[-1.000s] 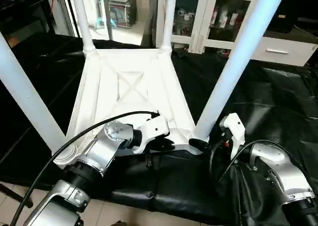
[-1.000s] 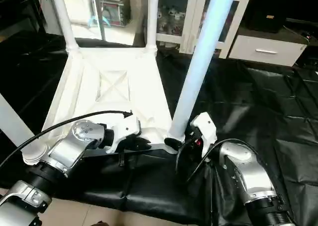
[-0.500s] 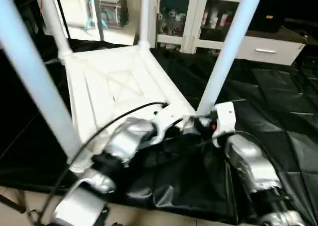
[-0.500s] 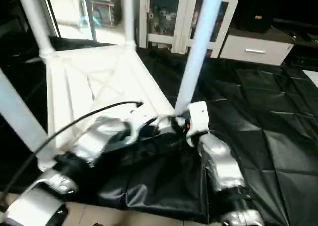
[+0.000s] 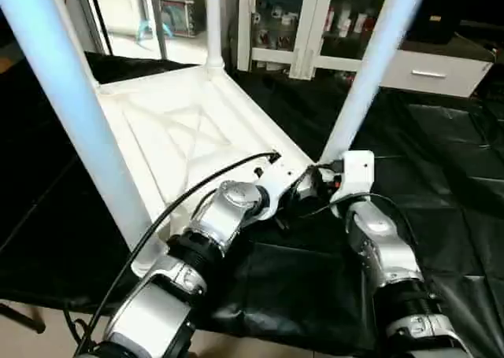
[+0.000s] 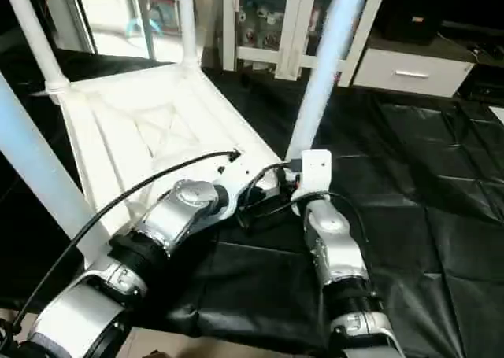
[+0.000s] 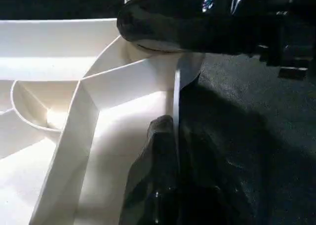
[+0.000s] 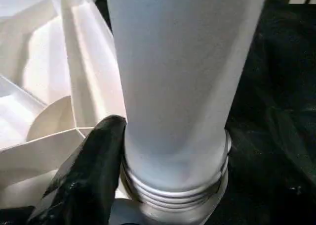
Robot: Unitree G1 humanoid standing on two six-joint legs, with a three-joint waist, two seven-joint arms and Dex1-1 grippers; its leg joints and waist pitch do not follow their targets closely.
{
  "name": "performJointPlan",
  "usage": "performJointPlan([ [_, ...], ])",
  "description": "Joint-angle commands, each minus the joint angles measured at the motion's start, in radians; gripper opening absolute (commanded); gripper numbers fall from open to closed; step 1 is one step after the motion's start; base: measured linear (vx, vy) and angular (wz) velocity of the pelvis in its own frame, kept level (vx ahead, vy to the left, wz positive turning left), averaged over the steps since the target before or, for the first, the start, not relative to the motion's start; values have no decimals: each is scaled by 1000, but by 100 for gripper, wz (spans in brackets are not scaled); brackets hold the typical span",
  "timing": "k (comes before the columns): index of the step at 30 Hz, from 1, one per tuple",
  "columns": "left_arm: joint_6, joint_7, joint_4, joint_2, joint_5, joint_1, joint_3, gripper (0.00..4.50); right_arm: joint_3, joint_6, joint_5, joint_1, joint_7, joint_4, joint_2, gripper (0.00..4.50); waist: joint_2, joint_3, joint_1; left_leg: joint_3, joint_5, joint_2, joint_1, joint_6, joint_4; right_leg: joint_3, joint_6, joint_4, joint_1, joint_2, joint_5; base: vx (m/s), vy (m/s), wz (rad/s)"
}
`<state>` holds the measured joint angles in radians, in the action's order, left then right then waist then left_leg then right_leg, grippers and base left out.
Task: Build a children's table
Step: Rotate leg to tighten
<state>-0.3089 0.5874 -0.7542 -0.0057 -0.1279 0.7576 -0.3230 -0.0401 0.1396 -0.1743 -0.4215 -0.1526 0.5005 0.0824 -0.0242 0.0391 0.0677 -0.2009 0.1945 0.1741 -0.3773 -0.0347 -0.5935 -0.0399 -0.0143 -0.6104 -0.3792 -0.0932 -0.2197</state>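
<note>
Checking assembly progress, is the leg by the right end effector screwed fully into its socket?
No, in the right wrist view the leg shows bare thread rings above its socket.

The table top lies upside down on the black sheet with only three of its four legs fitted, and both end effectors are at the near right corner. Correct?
Not quite: four legs stand in the table top, not three. The right eye view shows the near left leg, far left leg, far right leg and near right leg. The rest holds.
</note>
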Motion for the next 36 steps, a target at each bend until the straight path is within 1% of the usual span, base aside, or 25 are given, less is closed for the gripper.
performJointPlan([
  [1, 69, -19, 3, 36, -5, 10, 27, 0, 23, 3, -40, 39, -82, -46, -11, 344, -9, -51, 0, 27, 139, 60, 20, 58, 77, 37, 235, 66, 36, -61, 3, 0, 0, 0],
  [2, 70, -2, 20, 46, -4, -2, 25, 0, 17, 2, -44, 49, -93, -71, 0, 350, -5, -51, -2, 29, 142, 60, 18, 60, 78, 37, 230, 66, 36, -63, 3, 0, 0, 0],
  [3, 70, -2, 20, 46, -4, -2, 25, 0, 17, 2, -44, 49, -93, -71, 0, 363, -9, -52, -9, 31, 134, 59, 13, 61, 78, 36, 229, 64, 39, -62, 6, 0, 0, 0],
  [5, 85, 27, 38, 61, -4, -16, 17, 0, 9, 10, -57, 60, -111, -99, 14, 384, -9, -53, -13, 29, 121, 59, 14, 63, 75, 35, 240, 63, 36, -62, 17, 0, 0, 0],
  [6, 75, 49, 59, 75, 0, -34, 13, 0, 1, 22, -68, 74, -127, -136, 34, 389, -6, -55, -12, 28, 90, 61, 16, 78, 72, 36, 257, 57, 37, -61, 59, 0, 0, 0],
  [8, 82, 83, 81, 95, 2, -56, 3, 0, -8, 41, -90, 96, -163, -186, 60, 396, -6, -55, -8, 25, 64, 60, 17, 99, 68, 36, 263, 54, 36, -58, 99, 0, 0, 0],
  [9, 80, 90, 86, 99, 3, -61, 2, 0, -10, 46, -95, 102, -172, -198, 67, 420, -6, -54, -8, 25, 60, 61, 16, 103, 67, 37, 264, 53, 34, -59, 106, 0, 0, 0],
  [11, 81, 116, 104, 115, 7, -80, -6, 0, -16, 68, -118, 127, -217, -250, 96, 433, -7, -53, -6, 23, 69, 61, 17, 109, 67, 37, 263, 55, 34, -60, 92, 0, 0, 0],
  [12, 85, 160, 134, 139, 13, -108, -18, 0, -16, 103, -152, 174, -312, -331, 163, 441, -10, -50, -3, 24, 89, 61, 16, 111, 69, 36, 257, 59, 37, -59, 62, 0, 0, 0],
  [14, 96, 195, 156, 153, 20, -124, -28, 0, -12, 123, -172, 198, -377, -370, 209, 447, -8, -48, 0, 26, 109, 65, 16, 108, 72, 37, 248, 62, 35, -62, 29, 0, 0, 0],
  [15, 103, 230, 177, 162, 32, -136, -36, 0, -11, 135, -184, 212, -425, -390, 239, 447, -9, -44, -4, 26, 148, 62, 14, 91, 76, 36, 245, 69, 32, -61, -40, 0, 0, 0],
  [16, 103, 230, 177, 162, 32, -136, -36, 0, -11, 135, -184, 212, -425, -390, 239, 447, -9, -44, -4, 26, 148, 62, 14, 91, 76, 36, 245, 69, 32, -61, -40, 0, 0, 0],
  [18, 123, 301, 221, 184, 49, -160, -57, 0, 8, 176, -225, 242, -553, -436, 314, 447, -8, -44, -6, 28, 199, 65, 17, 68, 78, 38, 228, 78, 29, -61, -127, 0, 0, 0],
  [20, 126, 314, 230, 188, 52, -165, -61, 0, 13, 184, -231, 248, -575, -445, 329, 447, -7, -44, -5, 27, 187, 66, 17, 66, 78, 39, 227, 76, 27, -62, -114, 0, 0, 0],
  [21, 116, 388, 286, 209, 71, -190, -80, 0, 43, 211, -244, 275, -679, -479, 409, 447, -4, -46, -2, 27, 171, 67, 19, 67, 76, 38, 232, 73, 25, -61, -88, 0, 0, 0],
  [22, 116, 388, 286, 209, 71, -190, -80, 0, 43, 211, -244, 275, -679, -479, 409, 447, -6, -47, 1, 29, 161, 68, 17, 70, 75, 37, 234, 69, 31, -61, -68, 0, 0, 0],
  [23, 111, 446, 325, 226, 87, -206, -95, 0, 67, 205, -229, 282, -740, -482, 461, 447, -6, -48, 4, 27, 144, 69, 19, 76, 73, 37, 236, 67, 30, -60, -42, 0, 0, 0],
  [24, 102, 481, 349, 237, 94, -214, -106, 0, 87, 196, -209, 275, -783, -469, 497, 447, -5, -51, 9, 26, 94, 68, 18, 97, 69, 35, 254, 57, 30, -59, 28, 0, 0, 0],
  [26, 98, 505, 362, 245, 98, -218, -113, 0, 103, 180, -185, 261, -811, -448, 517, 447, -6, -49, 15, 22, 94, 65, 20, 107, 66, 37, 261, 58, 27, -61, 33, 0, 0, 0],
  [28, 95, 509, 364, 246, 98, -218, -114, 0, 109, 165, -169, 245, -815, -427, 516, 447, -6, -50, 18, 22, 103, 66, 20, 106, 66, 36, 265, 59, 27, -62, 17, 0, 0, 0],
  [30, 92, 515, 368, 248, 98, -218, -114, 0, 117, 147, -149, 221, -820, -397, 515, 447, -7, -48, 19, 23, 129, 66, 19, 85, 69, 36, 264, 63, 26, -64, -34, 0, 0, 0],
  [31, 91, 520, 368, 250, 97, -217, -115, 0, 125, 133, -134, 195, -821, -367, 507, 447, -12, -48, 20, 22, 132, 66, 21, 84, 68, 36, 263, 63, 26, -63, -39, 0, 0, 0],
  [34, 89, 529, 373, 254, 95, -219, -114, 0, 134, 125, -127, 165, -827, -335, 498, 447, -10, -49, 19, 22, 129, 65, 22, 78, 67, 36, 258, 62, 25, -62, -48, 0, 0, 0],
  [35, 85, 533, 379, 257, 94, -221, -114, 0, 140, 121, -131, 147, -837, -319, 493, 430, -12, -49, 20, 22, 128, 66, 23, 79, 67, 37, 258, 62, 25, -63, -44, 0, 0, 0],
  [36, 80, 536, 386, 260, 94, -223, -114, 0, 146, 122, -141, 135, -851, -309, 491, 430, -10, -51, 17, 24, 115, 65, 19, 84, 66, 35, 263, 58, 28, -63, -29, 0, 0, 0],
])
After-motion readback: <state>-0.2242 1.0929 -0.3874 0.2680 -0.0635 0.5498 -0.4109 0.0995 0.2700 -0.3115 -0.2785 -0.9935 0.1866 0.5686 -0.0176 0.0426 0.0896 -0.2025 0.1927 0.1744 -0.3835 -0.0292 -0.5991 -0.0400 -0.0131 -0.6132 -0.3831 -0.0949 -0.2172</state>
